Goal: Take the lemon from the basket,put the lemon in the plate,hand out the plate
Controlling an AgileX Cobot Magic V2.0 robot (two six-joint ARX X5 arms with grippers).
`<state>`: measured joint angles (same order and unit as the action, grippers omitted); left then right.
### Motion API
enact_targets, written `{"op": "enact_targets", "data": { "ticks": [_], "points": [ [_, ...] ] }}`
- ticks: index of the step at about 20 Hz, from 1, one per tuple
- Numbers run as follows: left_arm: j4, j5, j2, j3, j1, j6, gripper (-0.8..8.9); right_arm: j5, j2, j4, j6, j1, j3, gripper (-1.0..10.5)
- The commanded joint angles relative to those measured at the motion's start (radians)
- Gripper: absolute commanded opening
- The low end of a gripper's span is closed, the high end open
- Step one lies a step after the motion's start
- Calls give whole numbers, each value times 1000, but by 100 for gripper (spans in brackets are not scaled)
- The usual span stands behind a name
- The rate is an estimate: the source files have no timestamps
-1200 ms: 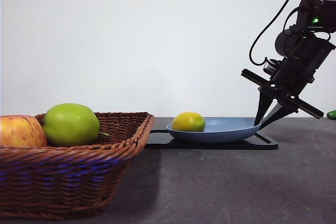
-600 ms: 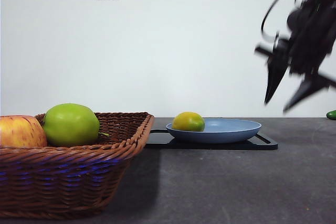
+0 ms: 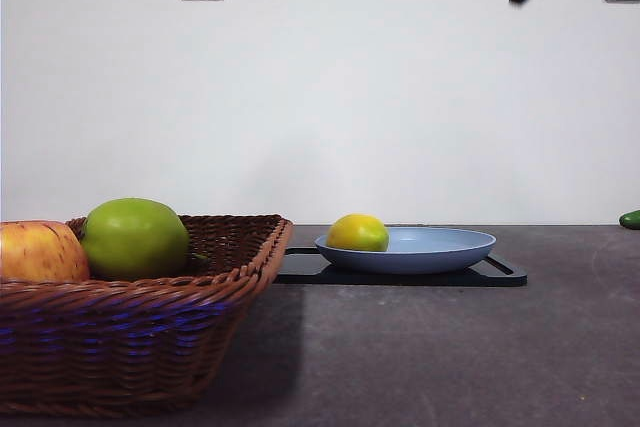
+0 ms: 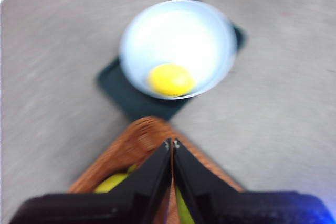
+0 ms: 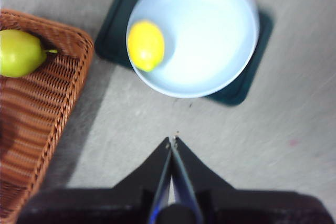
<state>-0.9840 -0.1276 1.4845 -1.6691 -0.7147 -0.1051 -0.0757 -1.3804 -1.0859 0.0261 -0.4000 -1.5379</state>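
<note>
The small yellow lemon (image 3: 358, 233) lies in the shallow light blue plate (image 3: 440, 250), near the rim facing the brown wicker basket (image 3: 150, 322). Both grippers hang clenched and empty above. The plate looks stiff, slippery; grasp its rim opposite the lemon

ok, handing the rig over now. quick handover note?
Left claw: shut, empty, raised above the basket.
Right claw: shut, empty, raised above bare table near the plate.
Lemon lies in the plate, at the side nearer the basket. The plate sits on the black tray.
Green apple and red-yellow apple are in the basket.
Done: lemon out of basket and in plate.
Left: grip the plate and hand it out.
</note>
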Motion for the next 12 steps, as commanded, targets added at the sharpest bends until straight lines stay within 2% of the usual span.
{"op": "enact_targets", "data": {
  "ticks": [1, 4, 8, 12],
  "points": [
    [24, 5, -41, 11, 55, -11, 6, 105, 83, 75, 19, -82, 63, 5],
    [162, 5, -187, 192, 109, -2, 6, 202, 246, 248, 39, -177, 238, 5],
    [422, 5, -484, 577, 154, 0, 6, 319, 483, 491, 45, -253, 541, 5],
    [618, 6, -784, 947, 160, 87, 6, 377, 708, 698, 44, -277, 827, 5]
  ]
}}
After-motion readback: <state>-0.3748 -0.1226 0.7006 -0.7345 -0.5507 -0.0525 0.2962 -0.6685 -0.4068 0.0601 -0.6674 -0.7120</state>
